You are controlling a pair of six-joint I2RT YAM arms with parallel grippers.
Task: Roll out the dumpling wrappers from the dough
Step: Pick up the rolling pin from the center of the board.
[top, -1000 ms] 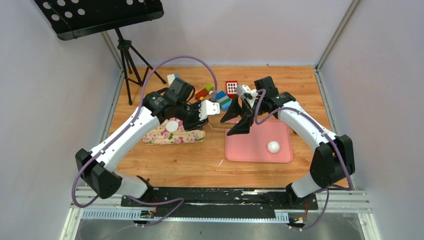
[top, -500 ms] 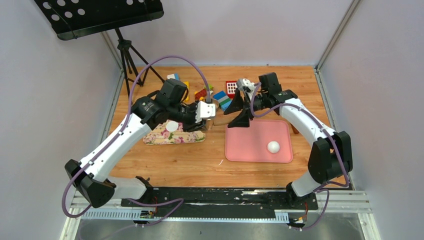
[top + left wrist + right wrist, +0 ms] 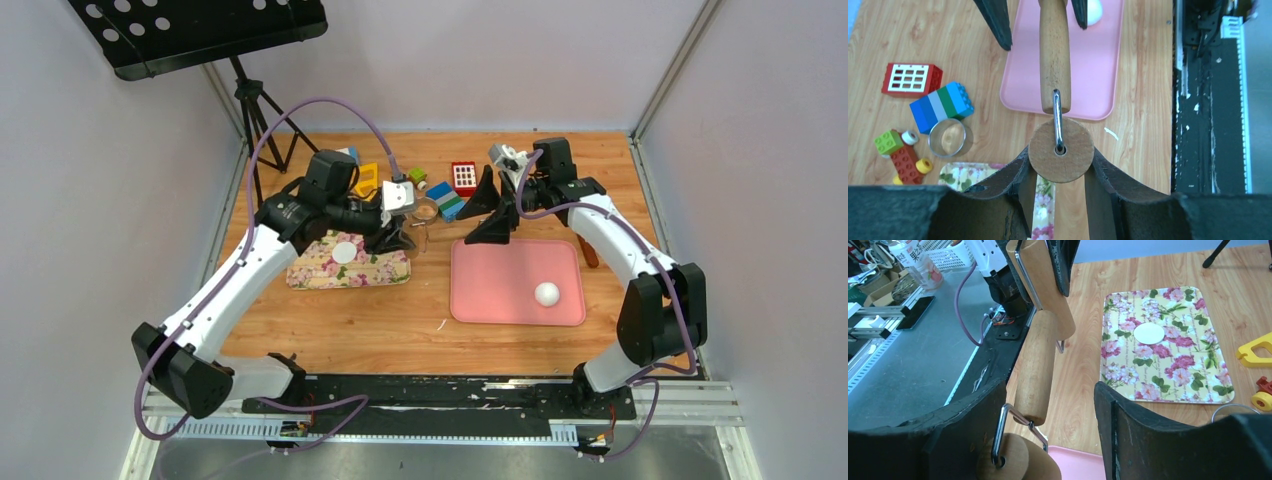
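A wooden roller (image 3: 1054, 60) with a wire frame hangs above the table, and my left gripper (image 3: 1061, 155) is shut on its round end. My right gripper (image 3: 1048, 390) stands open around the roller's handle (image 3: 1035, 370), its right finger well apart from the wood. In the top view the grippers are apart, the right (image 3: 488, 213) one at the far left corner of the pink mat (image 3: 517, 280) and the left one by the floral tray. The dough (image 3: 546, 293) is a white ball on that mat. One dumpling wrapper (image 3: 344, 253), a flat white disc (image 3: 1149, 333), lies on the floral tray (image 3: 390, 272).
A small clear glass cup stands on the wood beside coloured toy bricks (image 3: 462, 177) and a yellow toy (image 3: 365, 180) at the back. A tripod stand (image 3: 255, 110) rises at the far left corner. Grey walls close in both sides.
Both arms have moved toward the back of the table. The left gripper carried the roller along, and the right gripper kept pace with its jaws around the handle.
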